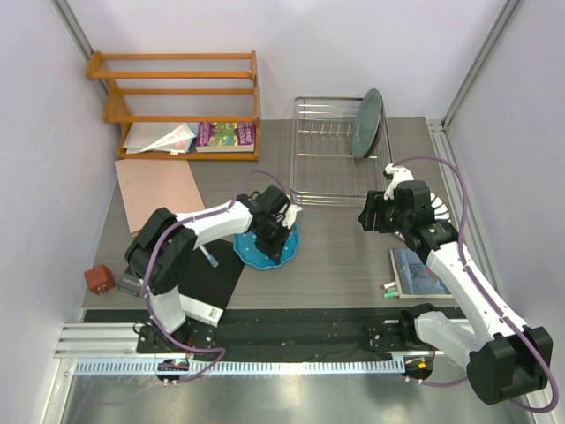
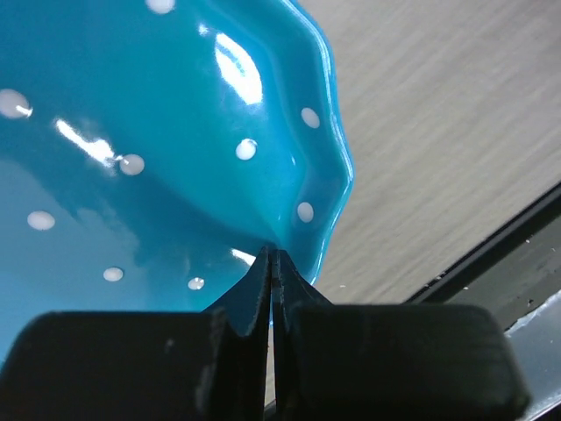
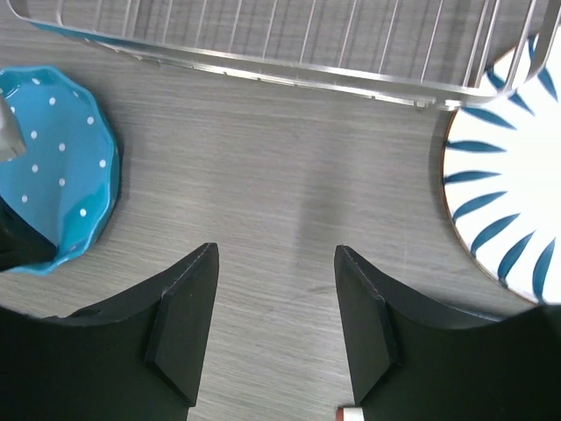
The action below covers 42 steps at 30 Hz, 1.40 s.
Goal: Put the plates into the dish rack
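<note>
**A:** Plates, then. Which one is in the jaws?

**B:** The left jaws are clenched on nothing, with their tips over the blue dotted plate (image 2: 131, 175) just inside its wavy rim. I cannot tell whether the plate's other edge rests on the surface (image 1: 335, 252) or hangs just above it.

**A:** And the right jaws?

**B:** Released, spread apart and gripping nothing. They hang over bare surface, with the blue dotted plate off to their left and the striped plate (image 3: 504, 202) to their right.

**A:** Where does that striped one lie?

**B:** Flat on the surface, just beside the near right corner of the dish rack (image 1: 340, 150). From above, the right arm (image 1: 459, 265) hides most of it.

**A:** Anything in the rack?

**B:** The grey-green plate (image 1: 366, 124) stands on edge at the rack's right end, leaning a little. A darker rim shows just behind it, but I cannot make out what it belongs to.

**A:** And the blue one, relative to all that?

**B:** It is mid-surface, near and left of the rack and well apart from it, just right of a black mat (image 1: 207, 278). An orange shelf (image 1: 177, 88) sits in the far left corner, and a book (image 1: 419, 274) lies near the right arm.
</note>
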Available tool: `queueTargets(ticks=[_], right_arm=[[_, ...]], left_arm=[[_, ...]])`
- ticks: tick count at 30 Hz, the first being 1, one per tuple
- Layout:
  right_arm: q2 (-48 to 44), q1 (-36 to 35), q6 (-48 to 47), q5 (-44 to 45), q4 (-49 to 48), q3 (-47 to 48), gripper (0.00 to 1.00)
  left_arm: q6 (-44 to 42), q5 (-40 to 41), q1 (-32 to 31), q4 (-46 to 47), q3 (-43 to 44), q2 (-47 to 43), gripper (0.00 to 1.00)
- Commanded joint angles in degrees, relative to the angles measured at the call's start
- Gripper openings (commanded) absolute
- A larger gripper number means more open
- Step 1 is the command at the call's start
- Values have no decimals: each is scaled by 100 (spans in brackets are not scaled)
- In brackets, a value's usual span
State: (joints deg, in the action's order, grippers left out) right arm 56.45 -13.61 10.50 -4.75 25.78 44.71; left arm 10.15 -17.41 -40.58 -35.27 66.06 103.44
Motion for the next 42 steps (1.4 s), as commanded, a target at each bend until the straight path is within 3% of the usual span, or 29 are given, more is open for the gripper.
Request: queueTargets(ticks=[1, 6, 9, 10, 11, 12, 14, 15, 20, 23, 27, 34, 42], right_arm=[[-257, 130, 189, -139, -38, -269, 61], [-353, 490, 479, -728, -12, -594, 61], [-319, 569, 532, -974, -64, -657, 65], [-275, 578, 523, -1079, -56, -613, 66], [-240, 596, 549, -1193, -56, -525, 68], [-178, 596, 558, -1316, -64, -490, 69], [-125, 605, 811, -1719, -152, -489, 72], [-99, 622, 917, -1861, -344, -524, 73], [182, 789, 1690, -2284, -899, -1006, 75], [375, 798, 1981, -2547, -1390, -1410, 75], [639, 754, 2561, -2767, -2269, -1868, 75], [1017, 254, 3000, -2601, -3052, -2229, 75], [2018, -1, 3651, -2188, -4106, -2467, 75]], left_arm=[[163, 97, -336, 310, 125, -61, 0], [48, 238, -433, 108, 741, 10, 0], [-144, 921, -425, -207, 1074, -208, 2], [-267, 1158, -416, -331, 1284, -323, 11], [-529, 1561, -346, -401, 1347, -516, 55], [-593, 1678, -250, -463, 1365, -874, 73], [-454, 1384, 327, -499, 1199, -1211, 95], [-314, 1154, 636, -647, 1146, -1290, 97], [689, 73, 2673, -350, 112, -1414, 90], [874, -570, 3168, 28, -259, -1292, 82], [804, -693, 3354, 335, -584, -1133, 76], [787, -1623, 3407, 696, -946, -817, 69], [532, -2548, 3302, 584, -498, 447, 50]])
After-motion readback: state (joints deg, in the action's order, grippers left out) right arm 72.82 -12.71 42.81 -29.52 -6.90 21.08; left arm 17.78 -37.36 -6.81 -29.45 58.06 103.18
